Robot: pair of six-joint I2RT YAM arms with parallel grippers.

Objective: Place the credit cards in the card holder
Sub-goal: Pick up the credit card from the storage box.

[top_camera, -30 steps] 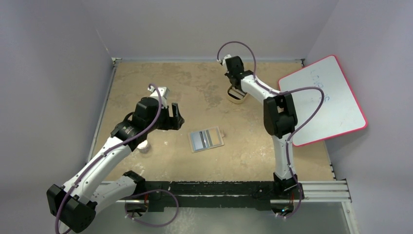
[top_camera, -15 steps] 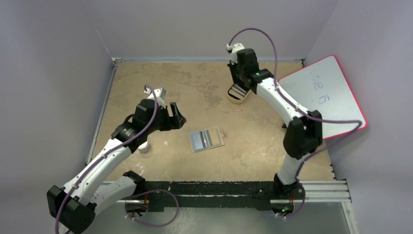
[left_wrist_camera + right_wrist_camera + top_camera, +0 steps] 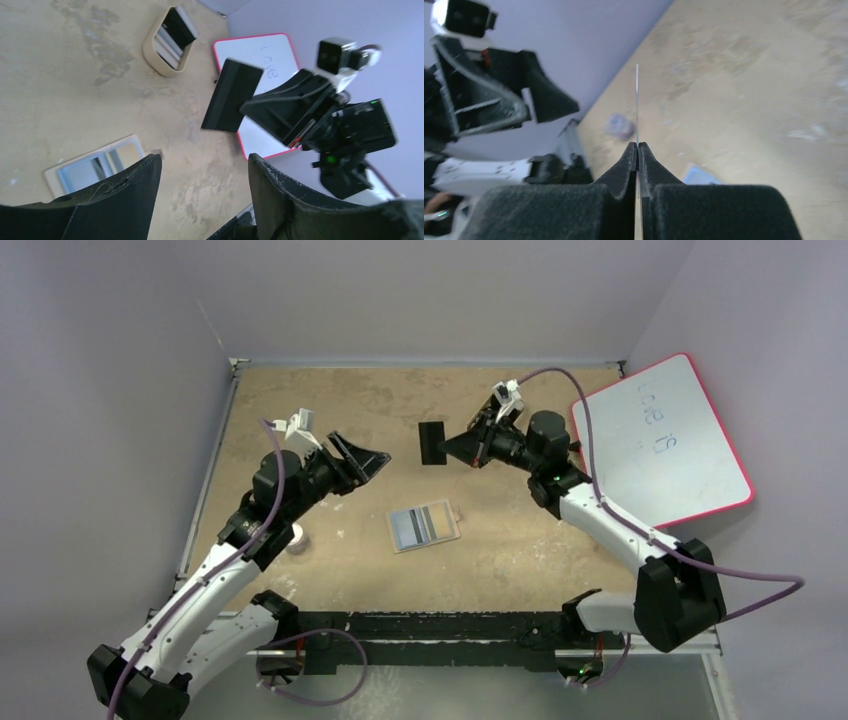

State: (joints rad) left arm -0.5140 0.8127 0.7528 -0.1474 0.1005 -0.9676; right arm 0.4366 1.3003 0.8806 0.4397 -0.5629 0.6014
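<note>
Credit card [image 3: 432,443], dark side showing, pinched upright in R gripper [image 3: 455,450], mid-air over table [image 3: 330,400]. L gripper [image 3: 372,458] spread wide, holding nothing, just opp. Open card holder [image 3: 424,526] flat on table btwn arms.

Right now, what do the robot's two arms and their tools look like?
Both the left arm and the right arm have white links joined by black joints, with a purple cable looping alongside each. The left tool and right tool have two black wedge-shaped fingers, and a small white camera box sits by each wrist.
</note>
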